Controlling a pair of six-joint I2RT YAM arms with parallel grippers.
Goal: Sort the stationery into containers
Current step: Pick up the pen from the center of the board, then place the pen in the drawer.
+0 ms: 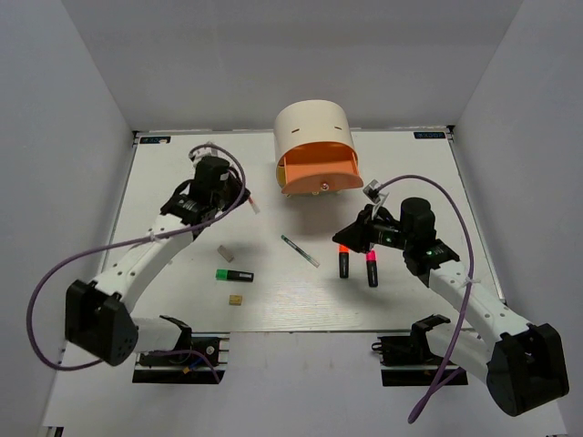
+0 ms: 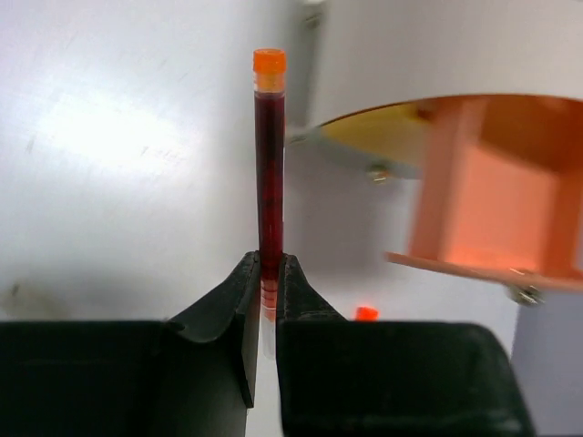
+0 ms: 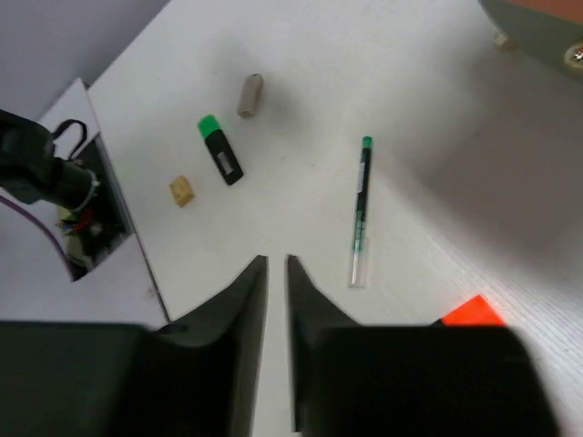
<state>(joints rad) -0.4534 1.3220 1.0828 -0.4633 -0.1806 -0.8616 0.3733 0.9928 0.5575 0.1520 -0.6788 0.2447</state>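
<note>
The thin red pen (image 2: 270, 182) is lifted off the bench (image 1: 414, 182), pinched near its lower end by the left end effector (image 2: 267, 264), whose fingers press against the barrel from both sides. Its orange-capped tip points away from the wrist. The low grip leaves most of the pen free ahead of the fingers, which looks suited to feeding it tip-first into a compartment. Just to the right in the left wrist view, the peach-orange drawer (image 2: 492, 209) stands pulled out of the cream desk unit (image 1: 312, 123), so the open tray is probably where the pen is going. The rest of the stationery lies loose on the bench: the dark-green pen (image 1: 300, 250), the green-capped highlighter (image 1: 234, 275), the white eraser (image 1: 225, 252) and the tan block (image 1: 236, 299). Near the right arm, the orange-capped highlighter (image 1: 344, 259) and the pink-capped highlighter (image 1: 372, 270) sit side by side. The right end effector (image 3: 276, 264) hangs above them with its fingers drawn almost together and nothing between them, apparently waiting its turn.
</note>
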